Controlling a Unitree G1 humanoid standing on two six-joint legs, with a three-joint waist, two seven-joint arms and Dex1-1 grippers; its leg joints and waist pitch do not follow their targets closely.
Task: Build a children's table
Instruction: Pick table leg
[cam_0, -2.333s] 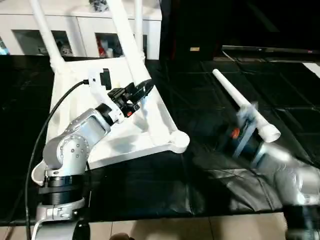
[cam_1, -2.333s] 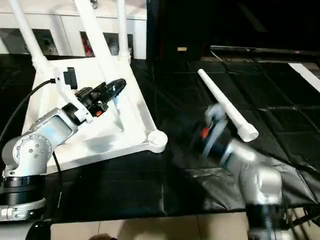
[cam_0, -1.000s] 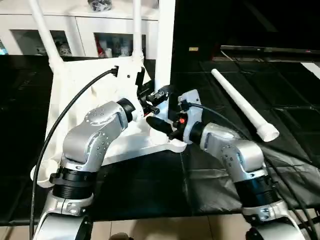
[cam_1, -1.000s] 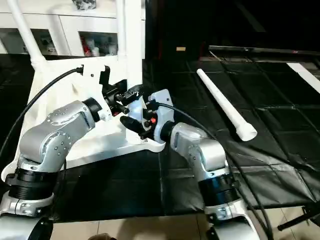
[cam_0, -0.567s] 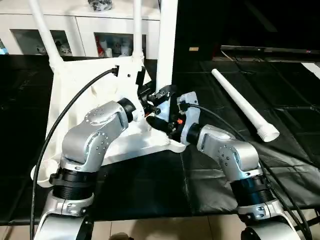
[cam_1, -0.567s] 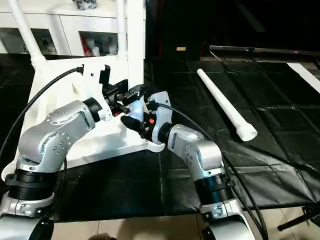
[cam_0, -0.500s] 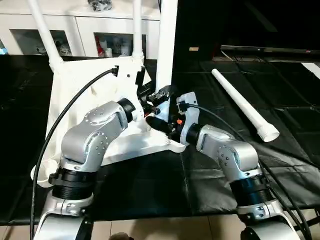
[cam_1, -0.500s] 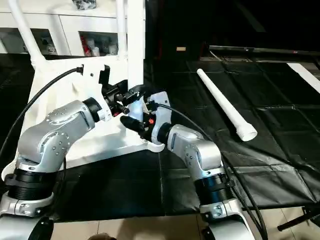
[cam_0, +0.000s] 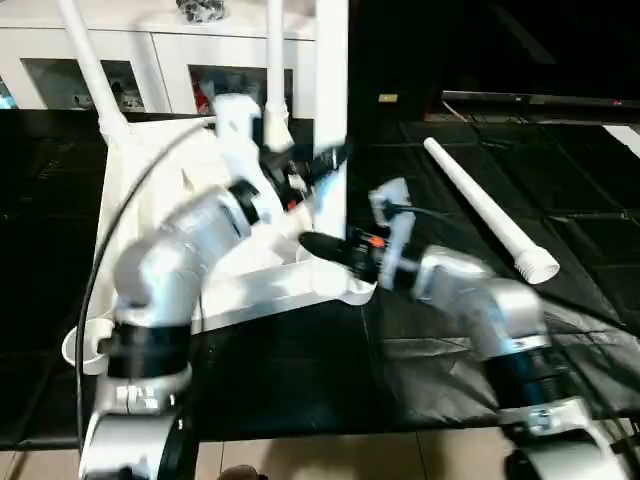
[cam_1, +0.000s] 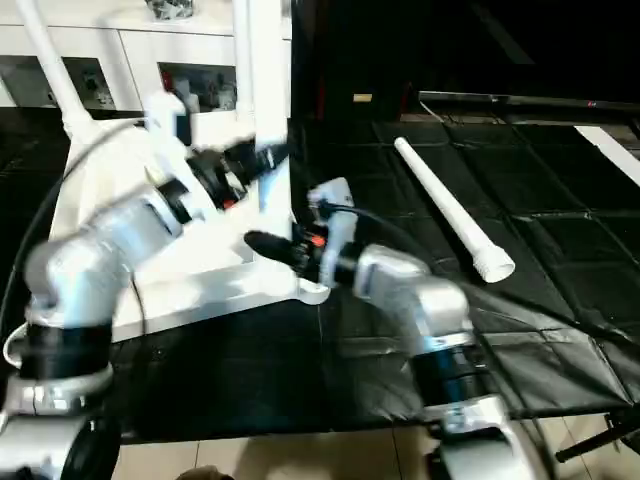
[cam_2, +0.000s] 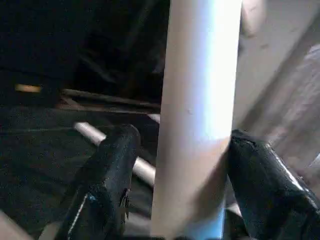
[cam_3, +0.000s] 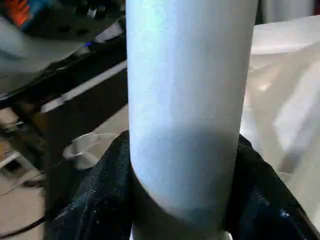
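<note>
Table assembly, third leg: left grip loosening, right grip holding.

Upturned tabletop lies on the black-covered work table; two legs stand in its far corners, a third leg stands upright at the near corner, and the spare leg lies well apart. The left gripper, higher on the leg than half a second ago, now straddles it with space at one finger; the right gripper pinches it low down. Judged: leg being seated, spare leg next.
</note>
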